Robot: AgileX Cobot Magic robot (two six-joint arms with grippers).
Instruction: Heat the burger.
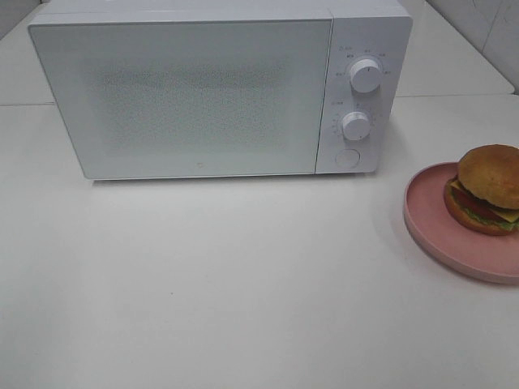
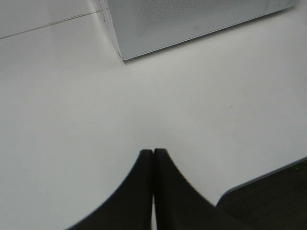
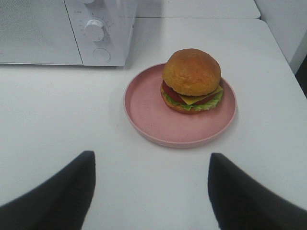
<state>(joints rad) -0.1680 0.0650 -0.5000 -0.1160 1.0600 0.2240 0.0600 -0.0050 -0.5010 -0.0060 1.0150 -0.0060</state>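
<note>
The burger (image 1: 489, 188) (image 3: 192, 80) has a golden-brown bun with lettuce, tomato and cheese showing, and sits on a round pink plate (image 1: 442, 231) (image 3: 144, 108) at the table's right edge. A white microwave (image 1: 203, 89) (image 3: 57, 33) stands at the back with its door closed. My right gripper (image 3: 151, 165) is open, its dark fingers (image 3: 72, 189) spread wide over bare table short of the plate. My left gripper (image 2: 153, 152) is shut with nothing in it, above bare table near the microwave's (image 2: 192, 24) front left corner. Neither arm appears in the exterior view.
The microwave has two round knobs (image 1: 366, 76) and a round button (image 1: 347, 158) on its right panel. The white table (image 1: 243, 284) spreads in front of it. A table edge with dark floor beyond (image 2: 268, 196) shows in the left wrist view.
</note>
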